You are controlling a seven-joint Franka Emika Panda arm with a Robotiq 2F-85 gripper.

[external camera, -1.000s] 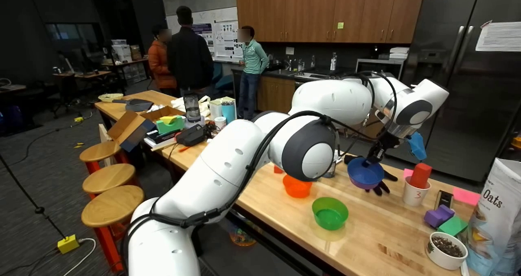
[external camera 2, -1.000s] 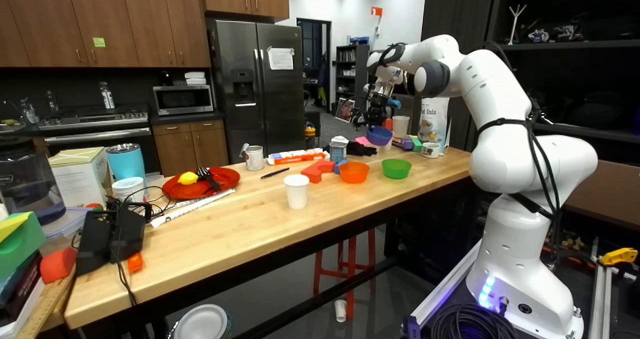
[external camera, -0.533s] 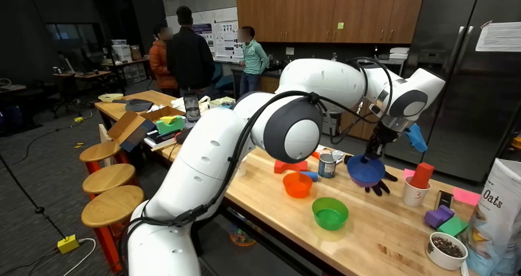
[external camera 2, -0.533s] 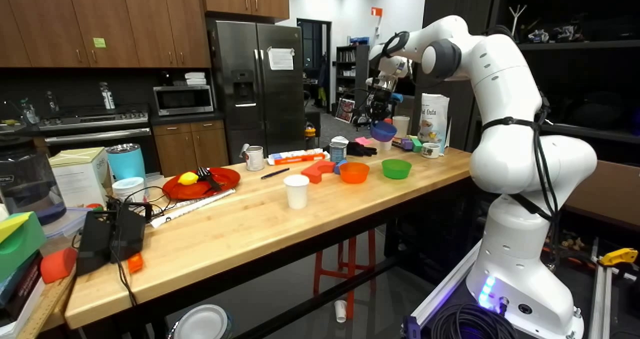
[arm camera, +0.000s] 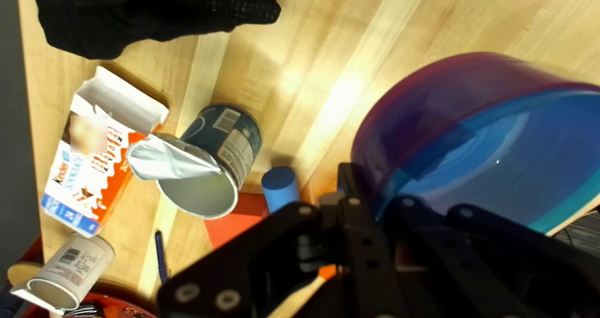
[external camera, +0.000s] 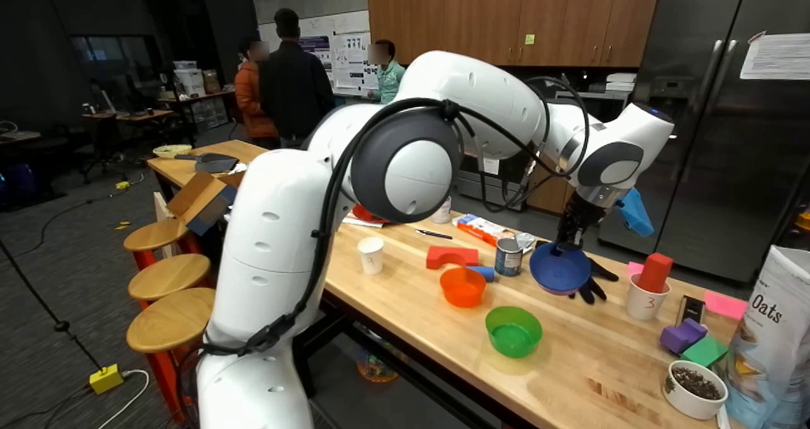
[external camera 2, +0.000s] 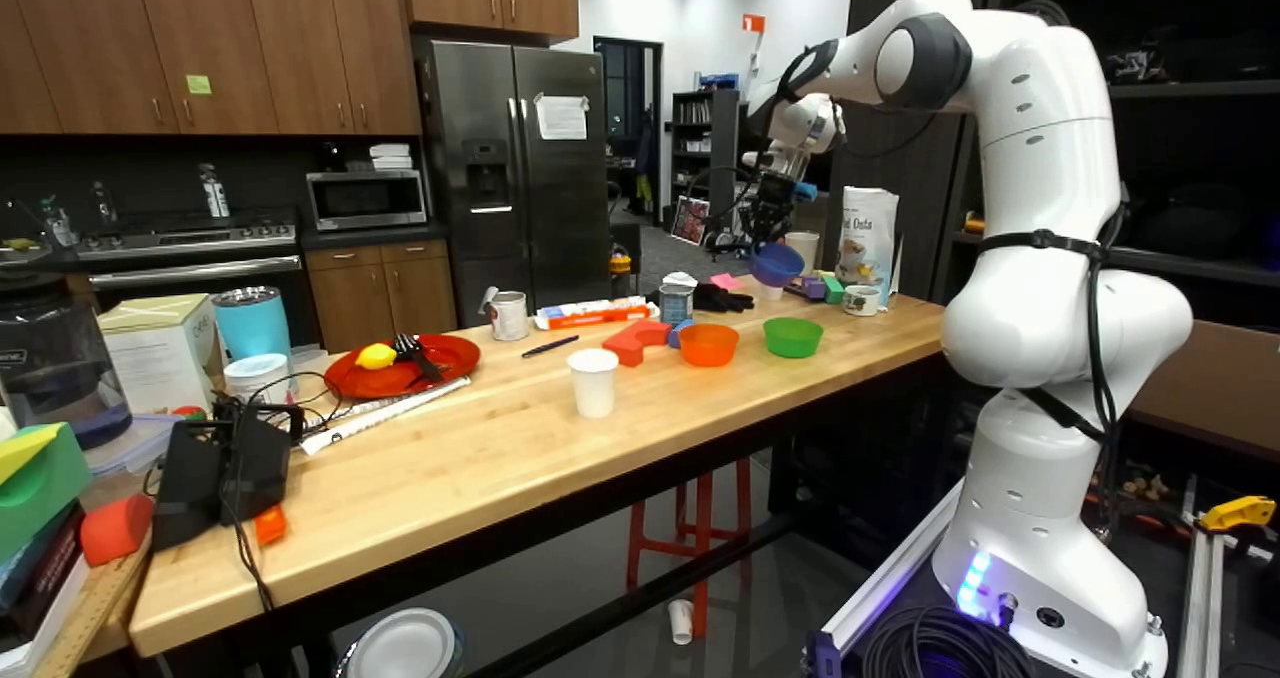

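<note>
Blue plastic, glossy and smooth, lines the two-tone bowl point(external camera: 560, 267) I have in the air; its curved outer wall reads purple in the wrist view, and I cannot tell whether it is one shell or two nested. My pincer point(arm camera: 375, 204) is nipped down on the rim, a slim dark finger on each side of the thin wall. The two-tone bowl hangs tilted above the worktop point(external camera: 569, 378), a slab of pale wooden strips, and in an exterior view it partly hides the limp black fabric glove point(arm camera: 140, 13).

Near one side of that glove stands a cylindrical metal tin point(arm camera: 234, 142), its foil lid point(arm camera: 171, 161) peeled back and creased, along with a printed cardboard Kinder carton point(arm camera: 84, 182), open at one end. Farther from the glove on that side I see a smooth blue cylinder point(arm camera: 280, 186), a red arch block point(external camera: 452, 257) and a translucent orange bowl point(external camera: 463, 288). A translucent green bowl point(external camera: 513, 332) sits well apart from the glove.

On the glove's other side, a tapered paper cup point(external camera: 644, 305) marked 3 holds a red block point(external camera: 655, 271). Farther out from the glove there lie a notched purple block point(external camera: 683, 336), a green block point(external camera: 704, 352), a white bowl point(external camera: 686, 405) of dark crumbly bits point(external camera: 695, 383) and a crinkled Oats bag point(external camera: 769, 347).
</note>
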